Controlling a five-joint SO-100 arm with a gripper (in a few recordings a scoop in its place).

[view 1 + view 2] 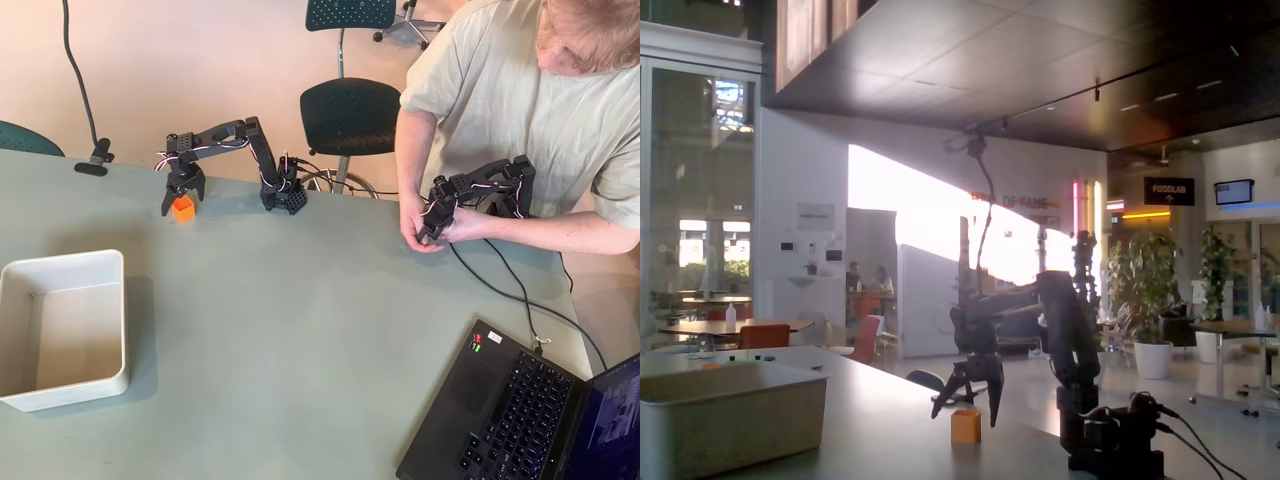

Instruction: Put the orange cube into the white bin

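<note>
Orange cube sits on the table near its far edge, between the spread fingers of the gripper. Grasp pending: close, lift, carry to the white bin at the left edge.

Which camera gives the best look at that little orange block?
The fixed view: the orange cube stands unobstructed on the table, below the open gripper. In the overhead view the gripper partly covers the cube.

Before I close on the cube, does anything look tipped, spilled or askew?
Nothing stands out. The orange cube sits flat on the table between the open fingers, and the white bin sits upright, empty.
</note>
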